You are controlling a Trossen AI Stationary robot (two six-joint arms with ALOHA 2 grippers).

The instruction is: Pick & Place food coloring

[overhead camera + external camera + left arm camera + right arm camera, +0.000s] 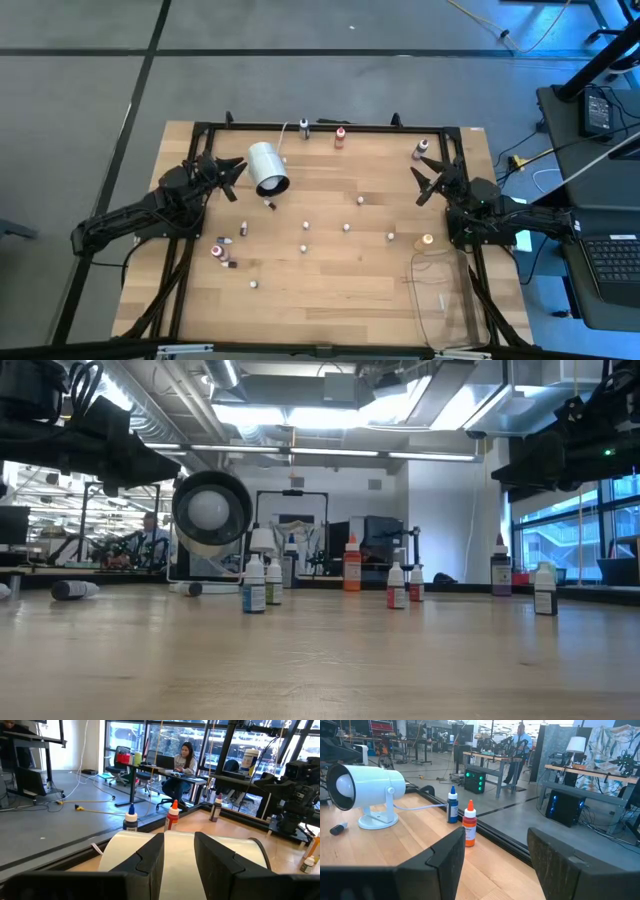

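Several tiny food coloring bottles stand scattered over the wooden table (330, 290), such as one mid-table (346, 227) and one at the near left (218, 249). Three stand along the far edge: dark (305, 125), orange (340, 136) and dark red (422, 148). Several lie on their sides (271, 204). My left gripper (236, 175) hovers level at the far left, open by a narrow gap, pointing at the white cylinder (175, 847). My right gripper (420, 185) hovers level at the far right, open, with the blue (452, 806) and orange (469, 824) bottles ahead of it.
A white lamp-like cylinder on a round foot (268, 168) stands at the far left, just in front of my left gripper. A clear plastic container (440, 290) sits at the near right. A black frame (260, 127) rims the table. People sit in the room beyond.
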